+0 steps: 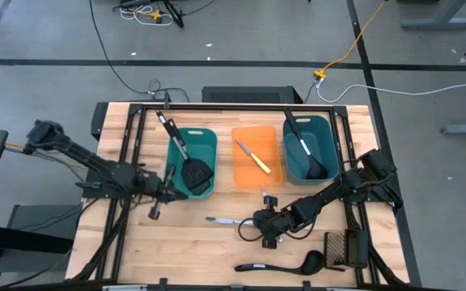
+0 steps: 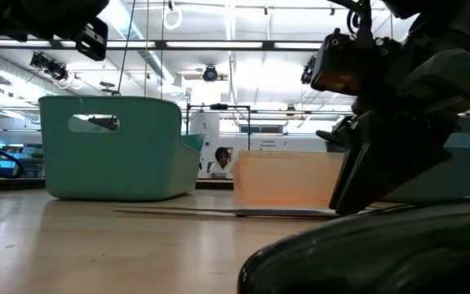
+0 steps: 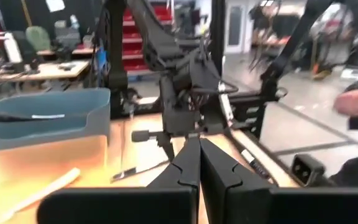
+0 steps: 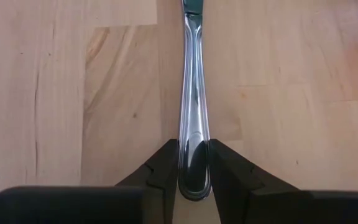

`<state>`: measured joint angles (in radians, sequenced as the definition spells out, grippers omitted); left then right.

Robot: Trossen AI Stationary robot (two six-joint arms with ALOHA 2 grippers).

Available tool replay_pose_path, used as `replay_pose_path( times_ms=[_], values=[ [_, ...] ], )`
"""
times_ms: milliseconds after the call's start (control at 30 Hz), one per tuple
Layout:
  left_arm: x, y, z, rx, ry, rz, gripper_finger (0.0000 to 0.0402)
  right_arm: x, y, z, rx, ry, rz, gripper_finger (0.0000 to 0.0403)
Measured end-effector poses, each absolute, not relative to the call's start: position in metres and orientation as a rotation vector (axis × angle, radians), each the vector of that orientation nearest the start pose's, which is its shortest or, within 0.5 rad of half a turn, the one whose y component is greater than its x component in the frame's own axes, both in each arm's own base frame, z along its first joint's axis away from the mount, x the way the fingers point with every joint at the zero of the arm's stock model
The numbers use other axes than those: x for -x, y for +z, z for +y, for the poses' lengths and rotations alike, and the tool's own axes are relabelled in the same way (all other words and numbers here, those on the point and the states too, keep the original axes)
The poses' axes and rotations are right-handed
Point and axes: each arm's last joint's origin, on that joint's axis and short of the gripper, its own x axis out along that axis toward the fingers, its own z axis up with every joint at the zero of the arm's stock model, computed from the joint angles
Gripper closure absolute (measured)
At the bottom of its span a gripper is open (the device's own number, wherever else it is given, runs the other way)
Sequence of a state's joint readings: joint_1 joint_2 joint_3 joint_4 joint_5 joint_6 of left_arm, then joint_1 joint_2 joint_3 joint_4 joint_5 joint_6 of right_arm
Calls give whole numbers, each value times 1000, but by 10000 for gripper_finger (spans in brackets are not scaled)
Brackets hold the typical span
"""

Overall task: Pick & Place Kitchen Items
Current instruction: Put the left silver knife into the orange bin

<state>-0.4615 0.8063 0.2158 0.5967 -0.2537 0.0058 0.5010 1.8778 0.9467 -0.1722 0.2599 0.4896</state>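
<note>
1. The desk (image 1: 136, 242) is a light wooden top of butcher-block planks, edged by a dark metal frame.
2. A teal bin (image 1: 192, 133) stands left of the middle, an orange bin (image 1: 256, 179) just beside it, and a second teal bin (image 1: 324, 129) to the right.
3. A silver knife (image 1: 221, 219) lies flat on the wood in front of the bins.
4. A black ladle (image 1: 281, 263) lies near the front edge.
5. A dark mesh object (image 1: 340, 246) sits at the front right.
</note>
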Motion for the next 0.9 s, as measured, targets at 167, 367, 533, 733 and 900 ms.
replay_pose_path(
  times_ms=[167, 367, 533, 733, 900],
  values=[
    [-174, 205, -99, -51, -131, 80, 397, -296, 109, 162, -23, -15, 1047, 315],
    [-195, 193, -124, -2, -158, 183, 396, -288, 109, 174, -5, 20, 1047, 314],
    [-211, 173, -146, 23, -175, 284, 397, -285, 109, 180, 16, 12, 1031, 314],
    [-231, 144, -169, -11, -176, 400, 397, -285, 109, 180, 22, 4, 1025, 314],
    [-243, 125, -178, -59, -154, 505, 398, -285, 109, 180, 23, 2, 1022, 314]
  ],
)
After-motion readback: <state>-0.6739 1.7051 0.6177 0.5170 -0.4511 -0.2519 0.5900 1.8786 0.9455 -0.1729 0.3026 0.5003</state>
